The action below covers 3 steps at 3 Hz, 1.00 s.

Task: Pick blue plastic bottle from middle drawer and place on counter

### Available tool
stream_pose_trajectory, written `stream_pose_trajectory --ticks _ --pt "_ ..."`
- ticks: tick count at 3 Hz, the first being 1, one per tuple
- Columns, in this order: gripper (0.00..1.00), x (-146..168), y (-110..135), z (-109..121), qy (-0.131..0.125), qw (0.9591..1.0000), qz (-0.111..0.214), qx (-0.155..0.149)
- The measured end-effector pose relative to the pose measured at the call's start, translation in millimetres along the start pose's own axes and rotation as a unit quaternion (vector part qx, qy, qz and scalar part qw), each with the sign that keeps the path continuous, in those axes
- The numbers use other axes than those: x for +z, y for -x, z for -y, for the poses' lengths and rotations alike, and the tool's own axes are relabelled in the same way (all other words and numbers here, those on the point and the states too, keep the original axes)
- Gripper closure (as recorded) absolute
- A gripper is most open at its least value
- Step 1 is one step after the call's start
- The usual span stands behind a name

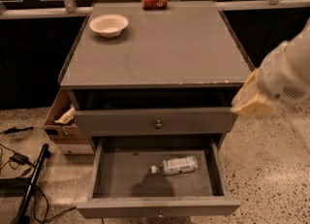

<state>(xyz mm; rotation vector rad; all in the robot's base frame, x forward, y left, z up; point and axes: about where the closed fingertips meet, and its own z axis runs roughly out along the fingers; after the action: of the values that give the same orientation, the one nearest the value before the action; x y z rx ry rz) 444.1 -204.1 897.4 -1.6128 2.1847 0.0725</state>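
The blue plastic bottle lies on its side on the floor of the middle drawer, white cap pointing left. The drawer is pulled out wide, below the upper knobbed drawer front. The counter is the flat grey top above. My gripper, a cream-coloured end on the white arm, hangs at the right, beside the counter's front right corner. It is well above and to the right of the bottle and touches nothing.
A white bowl stands at the counter's back left and a red soda can lies at its back edge. An open cardboard box sits on the floor left of the cabinet, with cables and a black pole nearby.
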Motion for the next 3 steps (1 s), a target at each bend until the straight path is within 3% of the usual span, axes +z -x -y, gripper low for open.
stream_pose_trajectory --ticks 1,2,3 --pt "0.92 63 -6 -3 0.013 0.9973 0.068 0.023" --pt "1.0 72 -1 10 -0.01 0.9954 0.09 0.03" --pt "1.0 71 -1 10 -0.011 0.9955 0.089 0.029"
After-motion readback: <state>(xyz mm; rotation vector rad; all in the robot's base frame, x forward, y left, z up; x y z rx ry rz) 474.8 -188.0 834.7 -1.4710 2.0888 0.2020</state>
